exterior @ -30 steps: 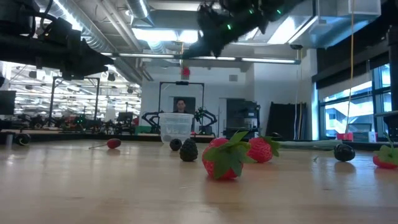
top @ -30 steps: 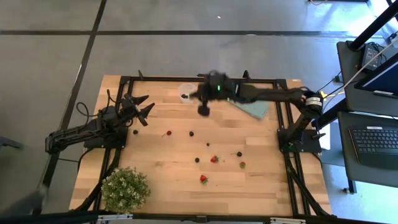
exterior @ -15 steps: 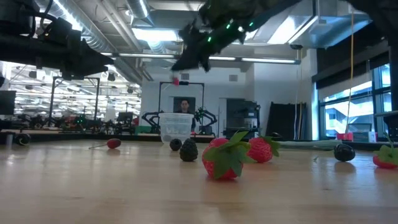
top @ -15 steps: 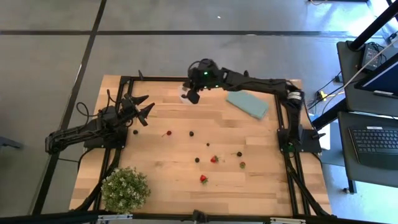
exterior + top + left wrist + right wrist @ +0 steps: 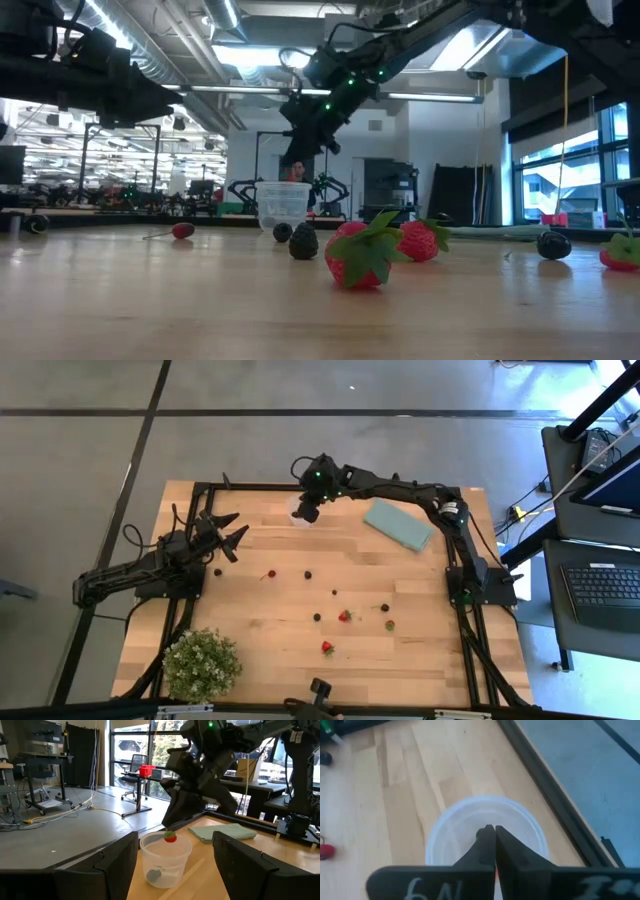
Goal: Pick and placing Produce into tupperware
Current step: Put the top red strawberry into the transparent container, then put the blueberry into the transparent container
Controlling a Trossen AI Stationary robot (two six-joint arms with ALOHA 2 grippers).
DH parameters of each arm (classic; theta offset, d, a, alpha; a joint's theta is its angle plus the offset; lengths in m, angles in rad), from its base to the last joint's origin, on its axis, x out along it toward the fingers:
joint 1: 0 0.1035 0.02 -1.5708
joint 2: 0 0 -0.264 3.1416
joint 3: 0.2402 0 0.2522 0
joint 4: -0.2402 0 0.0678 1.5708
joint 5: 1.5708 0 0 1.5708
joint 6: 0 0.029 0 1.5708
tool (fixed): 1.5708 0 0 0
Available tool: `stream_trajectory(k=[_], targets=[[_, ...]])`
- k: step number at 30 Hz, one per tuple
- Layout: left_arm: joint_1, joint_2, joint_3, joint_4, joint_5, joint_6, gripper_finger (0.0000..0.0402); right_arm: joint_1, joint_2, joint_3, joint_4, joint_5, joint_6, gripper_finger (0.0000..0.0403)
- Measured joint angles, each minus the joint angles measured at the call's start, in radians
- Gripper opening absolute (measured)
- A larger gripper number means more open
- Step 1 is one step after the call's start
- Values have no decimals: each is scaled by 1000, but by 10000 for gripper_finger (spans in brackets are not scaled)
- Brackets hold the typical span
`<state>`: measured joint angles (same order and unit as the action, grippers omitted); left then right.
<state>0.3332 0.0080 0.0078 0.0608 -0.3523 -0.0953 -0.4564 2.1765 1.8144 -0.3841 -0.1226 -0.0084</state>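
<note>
The right gripper (image 5: 172, 827) hangs directly above the clear tupperware cup (image 5: 297, 510) at the far edge of the worktop (image 5: 300, 660), its fingers pinched on a small red strawberry (image 5: 170, 836) that sits level with the cup's rim. From that gripper the cup's mouth lies straight below, as the right wrist view confirms, so a release looks to be all the next move needs. One dark berry (image 5: 154, 874) already lies on the cup's floor.

The left gripper (image 5: 232, 532) waits near the left edge with fingers spread and nothing between them, pointing toward the cup but well apart from it.

More produce is scattered across the middle of the worktop, among it a blackberry (image 5: 309, 573), another strawberry (image 5: 344, 616) and one nearer the front (image 5: 327, 648). A flat teal piece (image 5: 398, 525) lies beside the cup and a potted plant (image 5: 201, 664) at the front left corner; neither stands in the way of the drop.
</note>
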Motion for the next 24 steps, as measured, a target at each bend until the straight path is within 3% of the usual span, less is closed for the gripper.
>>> stream_trajectory(k=[8, 24], targets=[[0, 0, 0, 0, 3, -1, 247, 0, 6, 2, 5, 0, 3, 4], [0, 0, 0, 0, 3, -2, 247, 0, 5, 5, 16, -1, -45, 76]])
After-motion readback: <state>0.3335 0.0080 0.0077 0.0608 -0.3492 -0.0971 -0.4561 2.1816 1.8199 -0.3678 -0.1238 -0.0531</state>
